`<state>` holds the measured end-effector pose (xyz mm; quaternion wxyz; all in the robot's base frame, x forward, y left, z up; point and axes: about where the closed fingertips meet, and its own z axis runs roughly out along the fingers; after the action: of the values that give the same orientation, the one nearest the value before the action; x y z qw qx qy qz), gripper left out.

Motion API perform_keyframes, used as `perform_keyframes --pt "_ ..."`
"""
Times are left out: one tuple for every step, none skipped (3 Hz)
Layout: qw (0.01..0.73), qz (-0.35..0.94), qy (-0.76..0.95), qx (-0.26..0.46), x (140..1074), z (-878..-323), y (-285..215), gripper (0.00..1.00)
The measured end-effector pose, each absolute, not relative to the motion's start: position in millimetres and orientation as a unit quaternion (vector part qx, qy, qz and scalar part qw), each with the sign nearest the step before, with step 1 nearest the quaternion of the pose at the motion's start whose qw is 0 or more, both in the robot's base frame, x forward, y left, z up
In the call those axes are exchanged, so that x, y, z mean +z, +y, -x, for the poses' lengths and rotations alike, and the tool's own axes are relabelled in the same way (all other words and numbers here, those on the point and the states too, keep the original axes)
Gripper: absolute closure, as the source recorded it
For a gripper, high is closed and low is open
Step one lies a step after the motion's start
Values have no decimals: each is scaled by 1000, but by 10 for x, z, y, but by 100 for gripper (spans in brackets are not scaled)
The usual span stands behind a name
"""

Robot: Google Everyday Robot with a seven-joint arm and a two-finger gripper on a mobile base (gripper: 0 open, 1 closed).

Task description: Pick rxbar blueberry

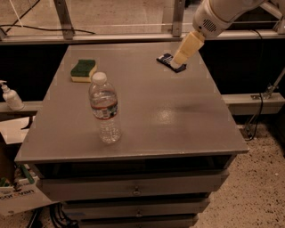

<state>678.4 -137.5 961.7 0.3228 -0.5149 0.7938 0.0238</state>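
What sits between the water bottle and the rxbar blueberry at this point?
Nothing: in the camera view only bare tabletop runs from the water bottle to the rxbar blueberry. The gripper hangs over the bar's right end.

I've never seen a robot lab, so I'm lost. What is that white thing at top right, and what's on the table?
That is a robot arm; its cream tip is the gripper, the grasping part. It hangs right over a dark blue snack bar at the table's far right; contact is unclear. The one camera looks down on the table from its front. Also there: a sponge far left and an upright water bottle nearer. Nothing is lifted.
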Motion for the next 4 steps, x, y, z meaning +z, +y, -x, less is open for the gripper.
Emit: perform_keyframes --pt "323 515 794 24 9616 -6784 -1374 0" --pt "327 488 808 35 9448 -6915 -1518 0" --pt "334 444 830 60 9238 -7160 -1668 0" --pt "341 417 838 86 9043 -7455 -1683 0"
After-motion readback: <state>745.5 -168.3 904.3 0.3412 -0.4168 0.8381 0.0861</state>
